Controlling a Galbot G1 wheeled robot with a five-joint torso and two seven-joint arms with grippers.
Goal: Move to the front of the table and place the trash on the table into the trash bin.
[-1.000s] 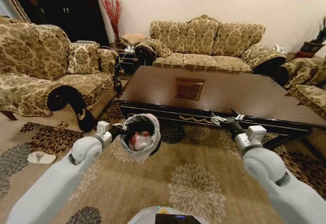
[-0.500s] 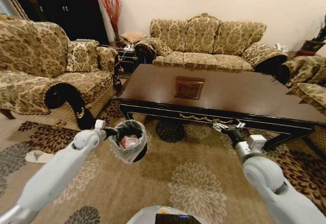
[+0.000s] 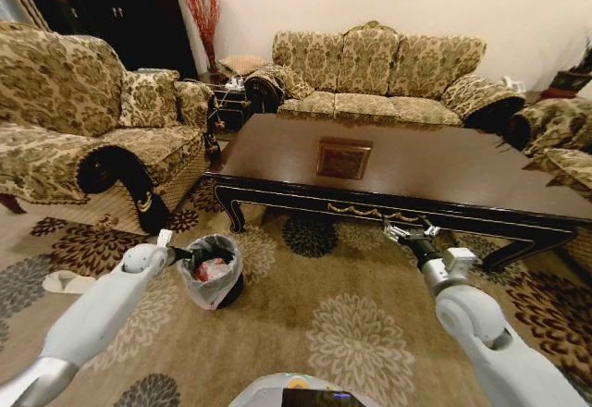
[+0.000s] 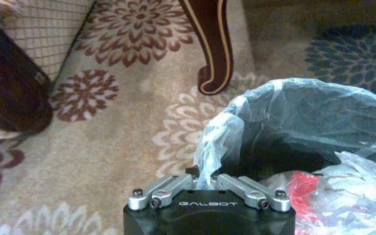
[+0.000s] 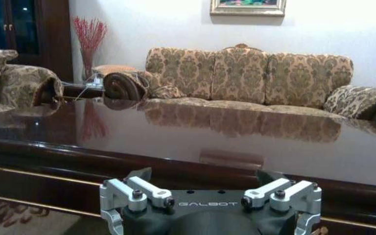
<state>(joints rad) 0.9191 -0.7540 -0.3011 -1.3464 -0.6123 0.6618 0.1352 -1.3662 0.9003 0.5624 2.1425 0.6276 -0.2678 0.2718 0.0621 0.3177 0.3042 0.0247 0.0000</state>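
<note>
the trash bin (image 3: 212, 269) is held at its liner rim by the clenched left gripper (image 3: 173, 253), low over the carpet just before the table (image 3: 444, 171); the trash (image 3: 211, 269) is inside. right gripper (image 3: 408, 234) is spread, empty, nearer the table edge.

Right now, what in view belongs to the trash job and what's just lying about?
Job:
- trash bin, its liner pinched by the left claw
- white-and-red bag inside it
- table
- right claw, open by the table's front edge

Lying about:
- sofa
- armchair
- white slipper
- red twigs
</note>
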